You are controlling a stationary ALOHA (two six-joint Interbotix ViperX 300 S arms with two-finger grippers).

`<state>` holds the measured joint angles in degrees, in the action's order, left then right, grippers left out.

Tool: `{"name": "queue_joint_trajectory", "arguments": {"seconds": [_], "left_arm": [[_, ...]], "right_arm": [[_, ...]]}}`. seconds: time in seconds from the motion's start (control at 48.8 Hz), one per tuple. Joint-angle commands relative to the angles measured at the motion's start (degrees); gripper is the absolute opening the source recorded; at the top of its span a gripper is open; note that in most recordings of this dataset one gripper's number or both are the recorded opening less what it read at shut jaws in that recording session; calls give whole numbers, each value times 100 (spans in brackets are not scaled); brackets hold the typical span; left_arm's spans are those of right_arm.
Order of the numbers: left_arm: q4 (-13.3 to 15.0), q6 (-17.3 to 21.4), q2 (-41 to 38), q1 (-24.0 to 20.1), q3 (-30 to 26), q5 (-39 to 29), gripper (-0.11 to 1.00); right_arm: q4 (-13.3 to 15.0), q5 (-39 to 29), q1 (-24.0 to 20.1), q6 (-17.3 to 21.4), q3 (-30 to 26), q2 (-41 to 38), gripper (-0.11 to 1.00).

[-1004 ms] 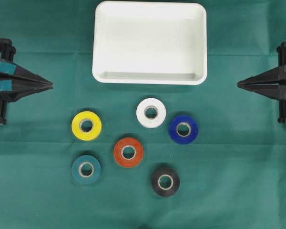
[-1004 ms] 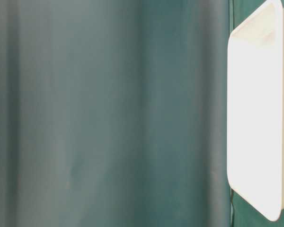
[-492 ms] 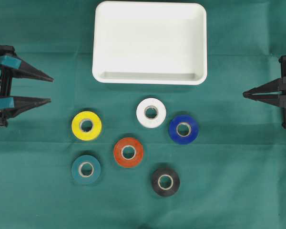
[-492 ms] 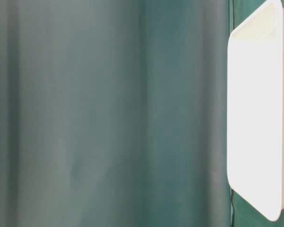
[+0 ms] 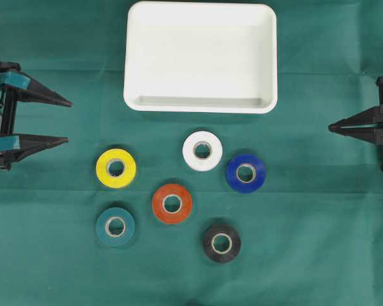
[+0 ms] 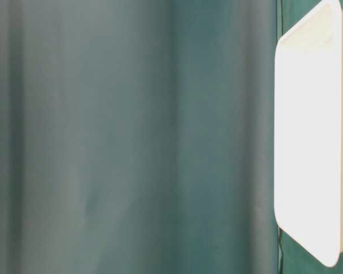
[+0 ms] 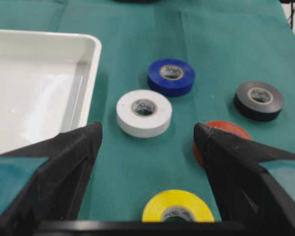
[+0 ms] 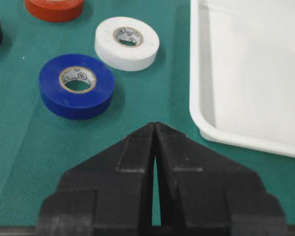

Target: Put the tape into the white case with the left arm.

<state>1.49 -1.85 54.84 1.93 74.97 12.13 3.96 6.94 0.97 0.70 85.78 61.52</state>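
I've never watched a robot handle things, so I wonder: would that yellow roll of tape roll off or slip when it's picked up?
The yellow roll lies flat on its side on the green cloth, so a nudge would probably slide it, not roll it. It looks like a stiff, compact ring, likely light and holding its shape when squeezed. Its smooth outer band may be a little slippery.

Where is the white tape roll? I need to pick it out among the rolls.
In the overhead view, the white tape roll lies just below the white case, beside the blue roll.
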Motion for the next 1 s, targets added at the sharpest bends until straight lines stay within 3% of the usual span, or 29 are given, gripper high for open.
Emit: {"name": "queue_joint_trajectory", "arguments": {"seconds": [0.0,0.266,0.656,0.984], "left_arm": [[9,9,-35,26,-202,-26,86],[0,26,-158,18,-492,-580,86],[0,35,-1547,18,-1134,-870,86],[0,9,-1986,18,-1503,-1556,86]], "right_arm": [[0,18,9,-9,-70,-26,-9],[9,-26,9,-9,-62,-26,-9],[9,-26,9,0,-53,-35,-9],[9,-18,9,0,-18,-35,-9]]}}
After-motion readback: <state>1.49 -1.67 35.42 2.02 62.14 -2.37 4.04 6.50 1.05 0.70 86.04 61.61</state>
